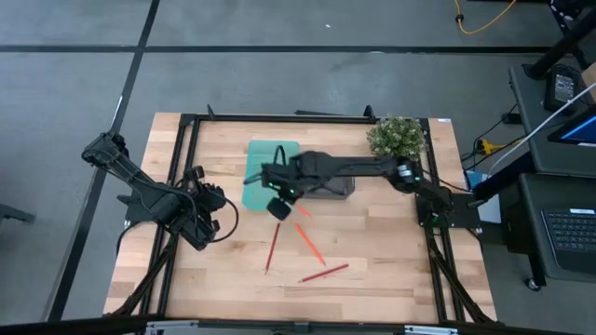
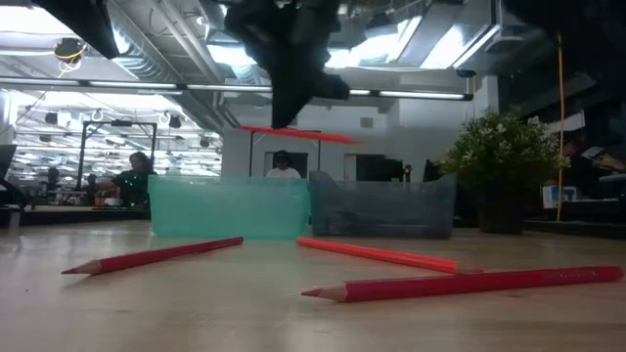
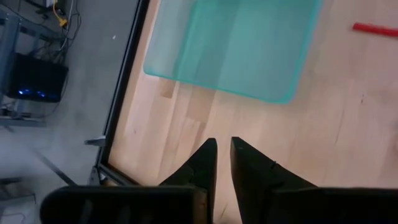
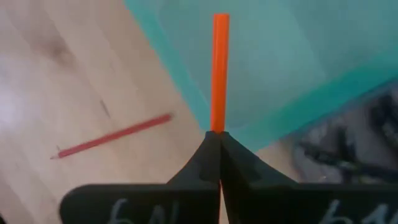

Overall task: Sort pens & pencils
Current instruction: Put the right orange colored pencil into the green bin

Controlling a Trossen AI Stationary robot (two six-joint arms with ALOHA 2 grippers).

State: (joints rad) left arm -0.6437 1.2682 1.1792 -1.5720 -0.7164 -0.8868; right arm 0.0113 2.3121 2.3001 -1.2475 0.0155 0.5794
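My right gripper (image 1: pixel 279 203) hangs over the near edge of the teal tray (image 1: pixel 265 172), shut on an orange pen (image 2: pixel 293 134). The pen is level, higher than the teal tray (image 2: pixel 230 207) and the grey tray (image 2: pixel 381 207). In the right wrist view the pen (image 4: pixel 219 68) sticks out past the fingertips over the teal tray (image 4: pixel 298 56). Three red and orange pencils lie flat on the wood: one (image 1: pixel 271 249), one (image 1: pixel 309 240) and one (image 1: pixel 324 272). My left gripper (image 1: pixel 209 219) waits near the table's left edge, its fingers (image 3: pixel 222 162) a narrow gap apart, holding nothing. My right gripper (image 4: pixel 219 134) pinches the orange pen between its two fingers, which come down from above. The hold is off the pen's middle (image 4: pixel 217 121); a long part runs out past the fingertips. The pen is lifted clear of the table and stays level.
A potted plant (image 1: pixel 398 137) stands at the far right corner, beside the grey tray (image 1: pixel 328 188), which holds dark things (image 4: pixel 367 137). A black frame (image 1: pixel 186 126) runs along the table's left, far and right sides. Bare wood lies along the near edge.
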